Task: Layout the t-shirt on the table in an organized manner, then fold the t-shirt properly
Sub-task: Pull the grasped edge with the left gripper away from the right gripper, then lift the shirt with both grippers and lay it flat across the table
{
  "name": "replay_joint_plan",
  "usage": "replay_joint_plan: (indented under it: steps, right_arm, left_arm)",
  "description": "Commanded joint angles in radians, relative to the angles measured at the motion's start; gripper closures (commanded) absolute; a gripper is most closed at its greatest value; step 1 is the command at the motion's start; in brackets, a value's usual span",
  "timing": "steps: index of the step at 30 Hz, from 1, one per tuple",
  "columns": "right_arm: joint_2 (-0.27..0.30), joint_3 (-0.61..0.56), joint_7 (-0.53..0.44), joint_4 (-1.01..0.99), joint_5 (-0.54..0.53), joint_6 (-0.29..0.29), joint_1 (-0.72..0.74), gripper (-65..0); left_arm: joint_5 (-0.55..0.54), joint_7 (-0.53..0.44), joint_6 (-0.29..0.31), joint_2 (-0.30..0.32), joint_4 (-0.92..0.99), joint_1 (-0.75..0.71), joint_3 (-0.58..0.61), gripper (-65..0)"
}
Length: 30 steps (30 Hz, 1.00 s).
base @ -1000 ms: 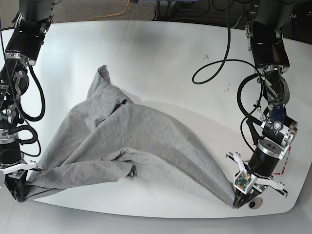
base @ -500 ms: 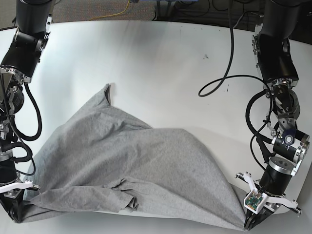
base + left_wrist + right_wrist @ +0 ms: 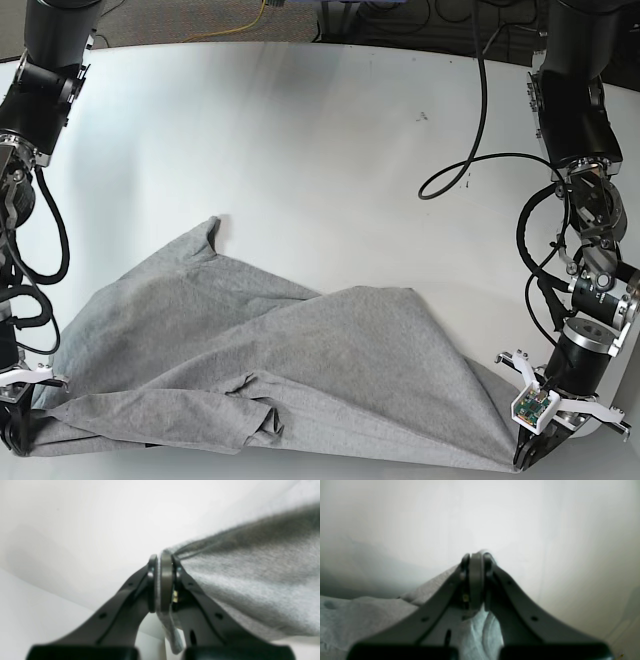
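Heather-grey soft cotton t-shirt [image 3: 270, 375], held up in the air over the near half of the glossy white table [image 3: 320, 130], stretched between two corners at the near edge. Left gripper [image 3: 162, 585] clamped on one fabric corner; right gripper [image 3: 475, 580] likewise pinched on the opposite corner. Judged light, limp, prone to sagging and creasing mid-span; best held at hem corners or shoulder seams, under even tension.

left end effector [image 3: 163, 585] clamped, right end effector [image 3: 475, 580] clamped
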<state>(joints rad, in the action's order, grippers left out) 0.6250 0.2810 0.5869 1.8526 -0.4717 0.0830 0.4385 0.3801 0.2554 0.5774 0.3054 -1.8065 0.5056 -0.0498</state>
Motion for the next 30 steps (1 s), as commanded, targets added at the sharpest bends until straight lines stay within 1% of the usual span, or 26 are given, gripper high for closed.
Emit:
replay_joint_plan:
  steps: [1, 5, 10, 13, 15, 17, 21, 25, 28, 30]
  right_arm:
    - [0.022, 0.05, -0.014, 0.042, 0.004, -0.009, -0.025, 0.0]
    - [0.023, 0.065, -0.011, 0.091, 0.004, -0.009, -0.086, 0.0]
    - [0.016, 0.116, -0.008, 0.134, 0.004, -0.009, -0.182, 0.0]
    - [-0.004, 0.14, -0.008, 0.155, -0.002, -0.009, -0.251, 0.0]
    - [-0.021, 0.18, -0.008, 0.157, -0.02, -0.009, -0.287, 0.0]
    - [-0.034, 0.215, -0.008, 0.16, -0.06, -0.009, -0.321, 0.0]
    - [-0.035, 0.258, -0.008, 0.161, -0.124, -0.009, -0.395, 0.0]
    - [-0.038, 0.334, -0.009, 0.161, -0.175, -0.009, -0.491, 0.0]
    - [-0.038, 0.353, -0.012, 0.161, -0.187, -0.009, -0.539, 0.0]
    - [-0.038, 0.355, -0.014, 0.161, -0.187, -0.007, -0.57, 0.0]
  left_arm:
    - [-0.007, 0.029, -0.018, 0.027, -0.043, 0.008, -0.006, 0.0]
    - [-0.007, 0.061, -0.018, 0.031, -0.078, -0.031, -0.006, 0.0]
    - [-0.008, 0.083, -0.017, 0.038, -0.109, -0.103, -0.006, 0.0]
    - [-0.008, 0.083, -0.017, 0.038, -0.137, -0.18, -0.026, 0.0]
    - [-0.01, 0.078, -0.017, 0.031, -0.14, -0.23, -0.054, 0.0]
    - [-0.014, 0.077, -0.017, 0.022, -0.141, -0.275, -0.077, 0.0]
    - [-0.016, 0.072, -0.017, -0.019, -0.144, -0.342, -0.124, 0.0]
    - [-0.016, 0.005, -0.017, -0.073, -0.152, -0.427, -0.204, 0.0]
    - [-0.022, -0.06, -0.017, -0.102, -0.151, -0.471, -0.238, 0.0]
    - [-0.045, -0.097, -0.017, -0.124, -0.151, -0.505, -0.256, 0.0]
